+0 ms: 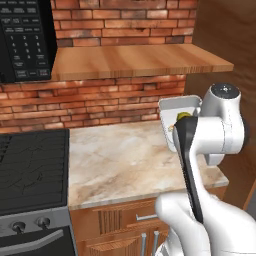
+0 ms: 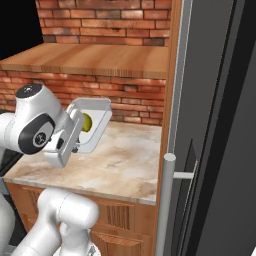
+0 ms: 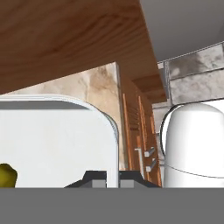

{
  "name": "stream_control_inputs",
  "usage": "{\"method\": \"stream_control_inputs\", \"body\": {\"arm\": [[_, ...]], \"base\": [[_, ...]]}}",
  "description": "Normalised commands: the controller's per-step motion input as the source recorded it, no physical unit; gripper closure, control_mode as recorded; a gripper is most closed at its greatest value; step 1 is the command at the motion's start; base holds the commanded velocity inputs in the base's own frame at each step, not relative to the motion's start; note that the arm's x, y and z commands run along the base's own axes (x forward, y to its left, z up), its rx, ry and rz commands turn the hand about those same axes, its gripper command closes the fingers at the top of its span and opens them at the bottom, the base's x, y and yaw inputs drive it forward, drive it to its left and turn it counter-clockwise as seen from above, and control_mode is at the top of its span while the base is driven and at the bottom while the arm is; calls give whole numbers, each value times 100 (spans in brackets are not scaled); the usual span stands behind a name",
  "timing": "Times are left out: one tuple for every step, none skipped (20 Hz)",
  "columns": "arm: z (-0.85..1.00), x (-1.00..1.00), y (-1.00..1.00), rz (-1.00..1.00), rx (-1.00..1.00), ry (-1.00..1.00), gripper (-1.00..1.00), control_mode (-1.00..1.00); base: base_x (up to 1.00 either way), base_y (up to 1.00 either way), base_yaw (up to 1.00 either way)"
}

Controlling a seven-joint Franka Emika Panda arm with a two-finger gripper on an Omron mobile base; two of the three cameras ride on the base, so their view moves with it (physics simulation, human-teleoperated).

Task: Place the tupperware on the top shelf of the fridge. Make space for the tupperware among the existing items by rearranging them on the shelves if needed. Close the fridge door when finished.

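Clearly the jaws are clenched on the rim of the tupperware (image 3: 57, 140), pinching its wall at 6 o'clock in the hand view. Held tilted above the marble bench (image 1: 120, 160), the container shows its olive-green ball (image 2: 86, 122). Toward 3 o'clock stands the grey fridge (image 2: 220, 125), its bar handle (image 2: 165, 205) upright.
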Motion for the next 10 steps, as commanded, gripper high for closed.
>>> {"method": "stream_control_inputs", "body": {"arm": [[-5,14,0,1,0,0,100,-100],[-6,10,0,0,0,0,100,-100],[-5,11,0,0,0,0,100,-100],[-4,12,0,0,0,0,100,-100],[-1,14,0,0,0,0,100,-100],[-1,14,0,0,0,0,100,-100],[-1,12,0,0,0,0,100,-100],[-1,8,0,0,0,0,100,-100],[-6,0,0,0,0,0,100,-100],[-10,0,0,0,0,0,100,-100]], "base": [[0,0,0],[0,0,0],[0,0,0],[0,0,0],[0,0,0],[0,0,0],[0,0,0],[0,0,0],[0,0,0],[0,0,0]]}}
